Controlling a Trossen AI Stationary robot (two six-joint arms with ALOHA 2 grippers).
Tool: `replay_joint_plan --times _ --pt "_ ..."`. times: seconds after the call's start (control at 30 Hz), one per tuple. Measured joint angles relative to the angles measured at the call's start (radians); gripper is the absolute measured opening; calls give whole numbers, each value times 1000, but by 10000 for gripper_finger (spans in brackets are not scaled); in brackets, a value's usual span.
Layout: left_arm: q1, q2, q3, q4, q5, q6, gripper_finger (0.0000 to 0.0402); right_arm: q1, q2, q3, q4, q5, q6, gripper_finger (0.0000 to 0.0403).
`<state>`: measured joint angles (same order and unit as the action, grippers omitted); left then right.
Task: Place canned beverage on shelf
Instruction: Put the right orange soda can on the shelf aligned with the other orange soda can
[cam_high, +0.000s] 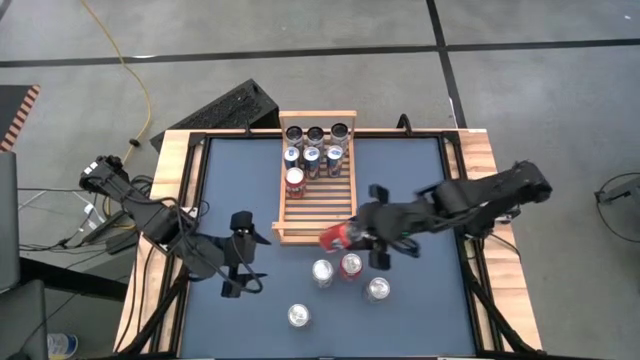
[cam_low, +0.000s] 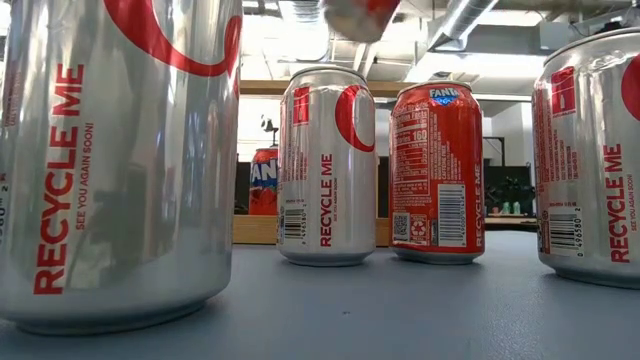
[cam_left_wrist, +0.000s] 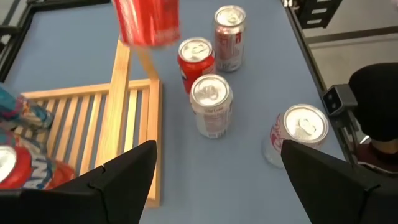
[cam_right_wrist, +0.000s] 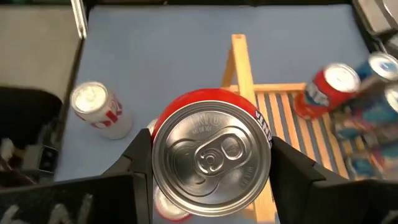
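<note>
Shelf (cam_high: 316, 203) front slats free; cans (cam_high: 314, 152) crowd back.

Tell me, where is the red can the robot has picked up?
In the high view the red can is gripped by the right gripper, over the near right corner of the shelf, just beyond the loose cans on the table.

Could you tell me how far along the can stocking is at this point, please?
Done: seven cans already stand on the shelf, filling its far end. In hand: the right end effector holds a red can at the shelf's near rail. Left: four cans wait on the table. The left end effector idles open beside the shelf.
</note>
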<state>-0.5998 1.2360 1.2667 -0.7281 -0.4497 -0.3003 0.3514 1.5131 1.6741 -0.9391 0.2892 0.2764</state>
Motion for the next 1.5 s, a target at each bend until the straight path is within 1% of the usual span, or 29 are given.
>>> replay_joint_plan --times 0.1,0.17,0.23,0.33,0.47,0.6,0.67,0.83,0.97,1.07,1.17,1.27,1.37,1.5 --pt "-15 0 0 -21 -24 -24 334 -33 83 19 53 -51 -80 192" --pt "-22 0 0 -31 -32 -30 334 -34 157 55 82 -57 -130 192" --pt "-23 0 0 -38 -33 -40 334 -34 228 108 118 -58 -206 192" --pt "-23 0 0 -61 -34 -63 334 -33 344 227 135 -62 -301 192" --pt "-23 0 0 -87 -33 -101 334 -38 497 393 101 -116 -356 195" --pt "-30 0 0 -137 -27 -133 334 -48 633 521 5 -138 -391 195" --pt "-35 0 0 -162 -29 -142 334 -62 689 570 -40 -144 -393 195" --pt "-37 0 0 -183 -28 -163 334 -110 798 645 -94 -210 -376 195" --pt "-37 0 0 -182 -31 -178 334 -136 856 671 -171 -236 -313 195" --pt "-37 0 0 -182 -31 -191 334 -144 863 681 -221 -242 -290 196" --pt "-34 0 0 -182 -34 -189 334 -143 863 681 -232 -242 -276 206" --pt "-31 0 0 -182 -34 -184 334 -138 863 680 -224 -243 -277 232" --pt "-31 0 0 -182 -33 -184 334 -134 862 679 -202 -265 -292 266" --pt "-31 4 0 -182 -25 -183 334 -127 862 678 -199 -270 -311 316"
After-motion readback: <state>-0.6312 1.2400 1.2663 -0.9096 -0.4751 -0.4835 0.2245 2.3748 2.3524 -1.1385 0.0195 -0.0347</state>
